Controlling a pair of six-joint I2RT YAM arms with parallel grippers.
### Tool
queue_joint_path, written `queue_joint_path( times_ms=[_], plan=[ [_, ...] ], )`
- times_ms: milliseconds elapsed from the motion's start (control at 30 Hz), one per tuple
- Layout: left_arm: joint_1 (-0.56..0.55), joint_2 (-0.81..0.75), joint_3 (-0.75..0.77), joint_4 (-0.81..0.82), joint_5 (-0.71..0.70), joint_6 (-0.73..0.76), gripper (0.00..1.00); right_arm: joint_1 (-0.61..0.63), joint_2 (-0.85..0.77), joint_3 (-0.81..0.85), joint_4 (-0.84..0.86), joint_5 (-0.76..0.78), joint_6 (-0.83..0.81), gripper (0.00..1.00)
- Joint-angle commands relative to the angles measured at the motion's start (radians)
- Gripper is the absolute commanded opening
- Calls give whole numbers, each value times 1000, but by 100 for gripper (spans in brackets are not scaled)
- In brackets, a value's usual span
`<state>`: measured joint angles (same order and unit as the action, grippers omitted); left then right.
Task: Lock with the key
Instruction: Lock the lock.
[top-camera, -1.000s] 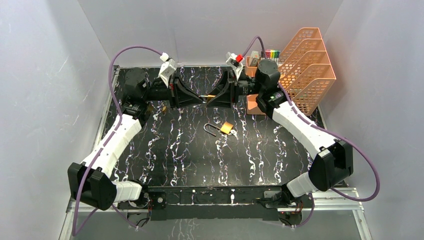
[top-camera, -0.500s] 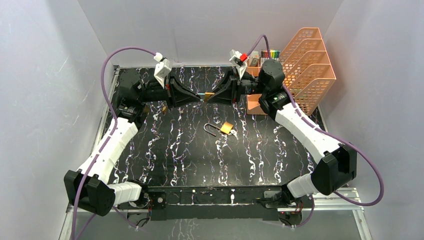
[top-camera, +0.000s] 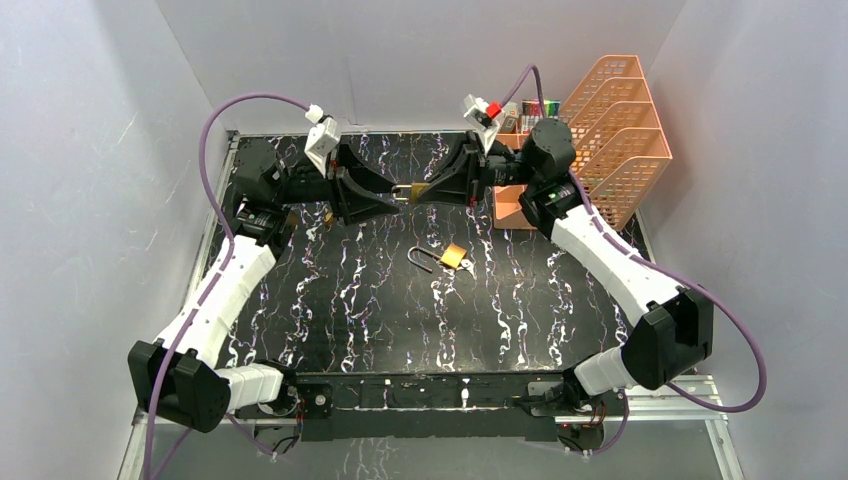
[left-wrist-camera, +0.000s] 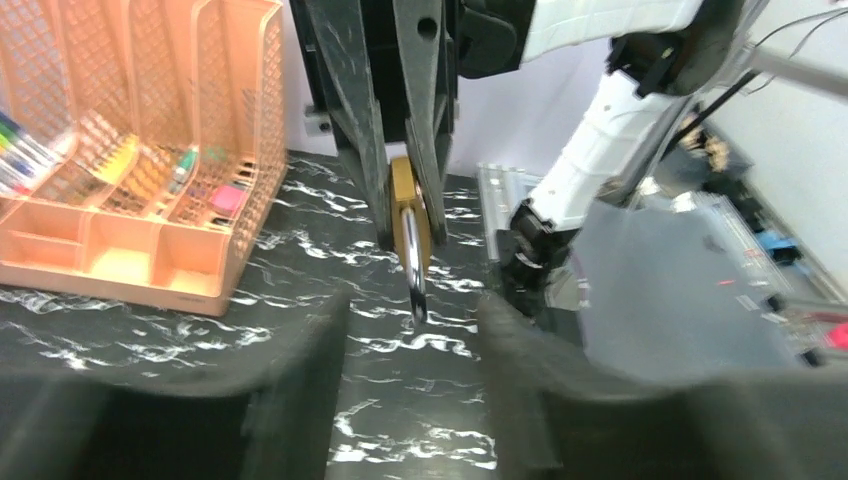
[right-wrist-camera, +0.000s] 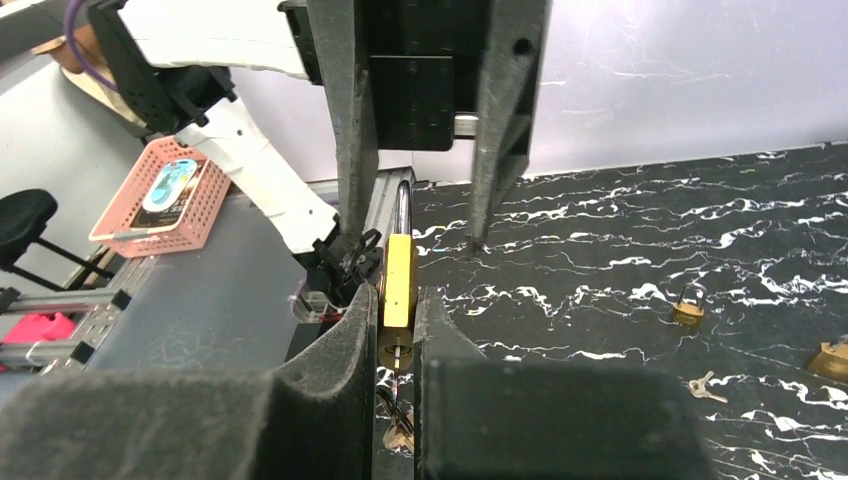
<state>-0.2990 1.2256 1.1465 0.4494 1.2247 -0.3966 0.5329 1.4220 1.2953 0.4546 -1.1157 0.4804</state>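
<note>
Your right gripper (right-wrist-camera: 395, 308) is pinching the gold body of the lock (right-wrist-camera: 398, 275), up in the air over the back of the table (top-camera: 330, 300). The lock points straight across at your left gripper (left-wrist-camera: 412, 305), silver loop first. The left gripper is spread wide, one finger on each side of the loop, not touching it. It is nearer the loop, so I think it moves next.

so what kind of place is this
Probably a robotics lab test cell: plain grey walls box in a black marbled table, an orange desk organiser stands at its far right, and the right claw holds a brass padlock.
</note>
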Motion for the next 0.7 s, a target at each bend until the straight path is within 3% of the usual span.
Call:
queue_joint_path(
  times_ms=[0,67,167,333,600,667],
  plan=[
    [16,-55,1,13,97,-2,66,-69,13,19,290,-142,172,0],
    [25,-77,0,-3,149,18,71,-92,36,26,429,-227,295,0],
    [28,-91,-10,46,223,-8,71,-95,60,57,527,-304,390,0],
    [15,-58,-58,390,273,-258,61,-85,90,104,529,-352,411,0],
    [-20,5,-42,407,224,-262,55,-59,137,132,612,-356,475,0],
    [-26,18,-32,415,207,-263,48,-53,145,134,623,-355,484,0]
  ],
)
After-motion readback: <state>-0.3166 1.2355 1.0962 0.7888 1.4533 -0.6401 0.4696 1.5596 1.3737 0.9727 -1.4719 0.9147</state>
